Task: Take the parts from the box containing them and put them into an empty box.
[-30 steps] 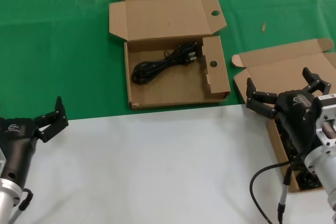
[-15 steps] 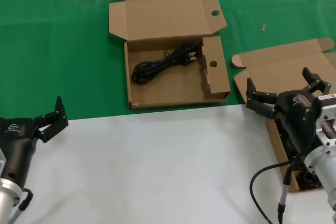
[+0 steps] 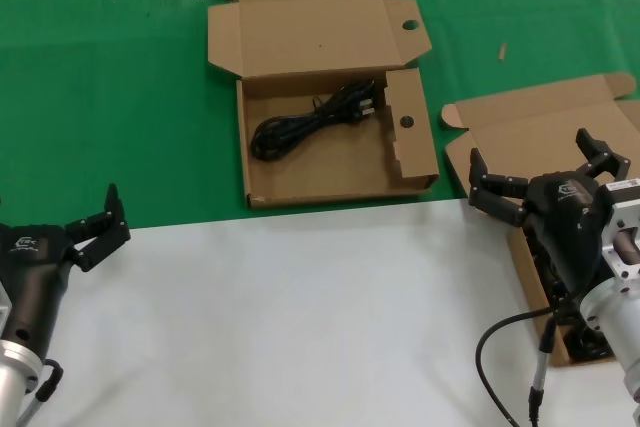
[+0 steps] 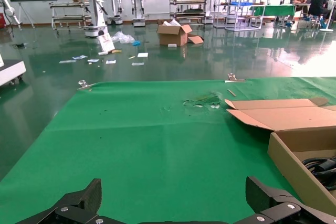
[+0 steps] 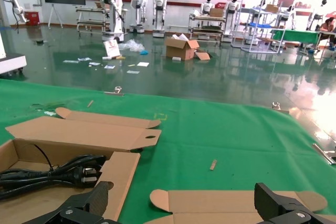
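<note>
One cable (image 3: 312, 119) is lying in the holed box (image 3: 330, 152); right gripper (image 3: 542, 179) is hovering, fingers wide, over the plain box (image 3: 520, 137), needing to descend.

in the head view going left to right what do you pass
left end effector → black power cable lying in the cardboard box with round holes → right end effector above the plain-lidded cardboard box

We note matt brown cardboard on the holed box (image 3: 330, 97) and the plain-lidded box (image 3: 540, 137). The cable bundle (image 3: 315, 117) looks like slightly glossy black plastic. The counter (image 3: 120, 77) wears matt green cloth, with a smooth white sheet (image 3: 300, 317) nearer us.
</note>
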{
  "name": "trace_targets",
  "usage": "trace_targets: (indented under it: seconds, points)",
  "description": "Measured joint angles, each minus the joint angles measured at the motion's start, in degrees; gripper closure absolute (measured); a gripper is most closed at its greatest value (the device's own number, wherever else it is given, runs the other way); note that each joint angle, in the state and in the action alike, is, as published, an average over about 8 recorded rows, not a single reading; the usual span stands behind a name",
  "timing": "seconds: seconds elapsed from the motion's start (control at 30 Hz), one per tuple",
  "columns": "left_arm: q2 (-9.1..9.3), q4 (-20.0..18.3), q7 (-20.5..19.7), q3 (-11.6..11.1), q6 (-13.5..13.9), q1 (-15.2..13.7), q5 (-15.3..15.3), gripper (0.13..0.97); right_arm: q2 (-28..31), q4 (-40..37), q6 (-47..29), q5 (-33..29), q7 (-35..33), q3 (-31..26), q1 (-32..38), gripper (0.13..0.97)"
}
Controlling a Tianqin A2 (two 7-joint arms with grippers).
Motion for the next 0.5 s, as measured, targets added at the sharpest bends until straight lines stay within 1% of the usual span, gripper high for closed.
trace_targets:
  seconds: [0.5]
  points:
    - [0.0, 0.0, 0.0, 0.0, 0.0, 0.0, 0.0, 0.132, 0.0, 0.0, 0.0, 0.0, 0.0, 0.0, 0.0, 0.129]
